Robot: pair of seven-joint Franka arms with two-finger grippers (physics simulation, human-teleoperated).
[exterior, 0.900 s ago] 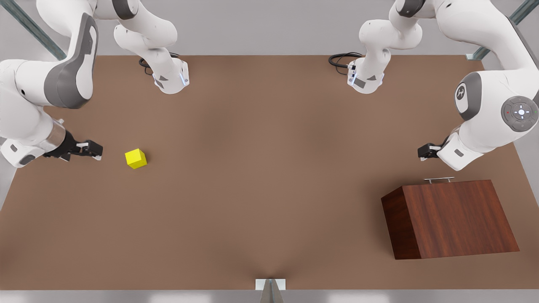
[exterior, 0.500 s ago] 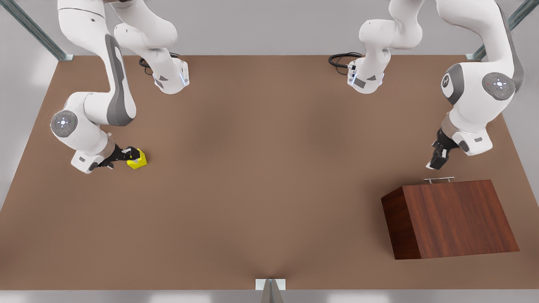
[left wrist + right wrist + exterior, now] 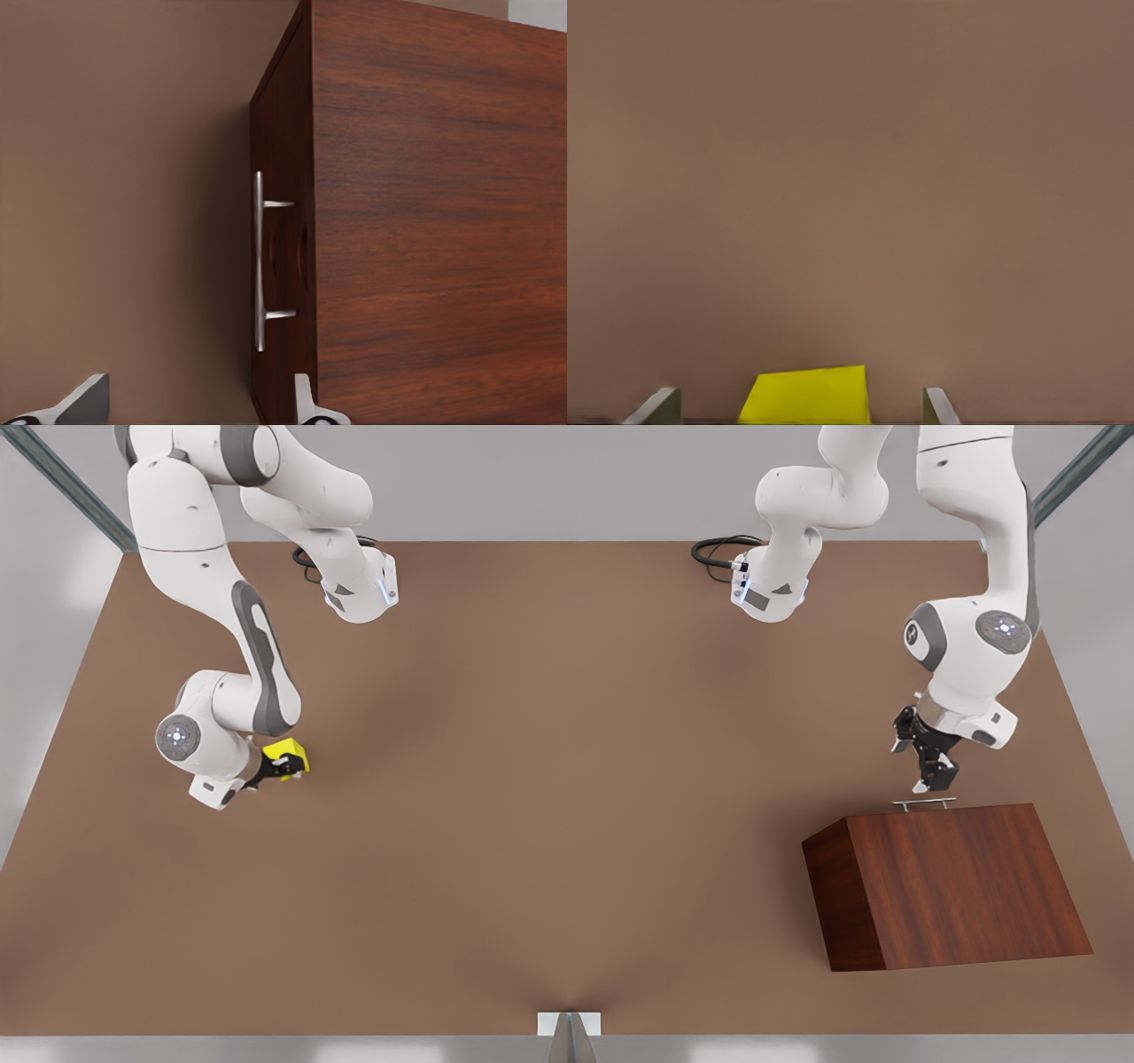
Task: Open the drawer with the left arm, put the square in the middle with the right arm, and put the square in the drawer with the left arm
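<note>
The yellow square [image 3: 291, 756] [image 3: 804, 395] sits on the brown table at the front view's left. My right gripper [image 3: 276, 767] [image 3: 799, 405] stands open around it, one fingertip [image 3: 657, 404] on each side with gaps to the cube. At the front view's right, the wooden cabinet [image 3: 957, 886] has its drawer [image 3: 282, 221] shut, its silver handle [image 3: 923, 803] [image 3: 259, 261] on the far face. My left gripper [image 3: 932, 778] [image 3: 195, 400] is open and hovers just short of the handle, pointing at it.
Both arm bases [image 3: 359, 589] [image 3: 769, 593] stand at the table's far edge with black cables [image 3: 718, 549] beside them. The middle of the tabletop [image 3: 549, 779] is bare brown surface between cube and cabinet. A metal post [image 3: 569, 1036] sits at the near edge.
My right gripper has moved from beside the cube to straddle it as its arm folded upright. My left gripper has turned from sideways to pointing at the handle and come closer to it.
</note>
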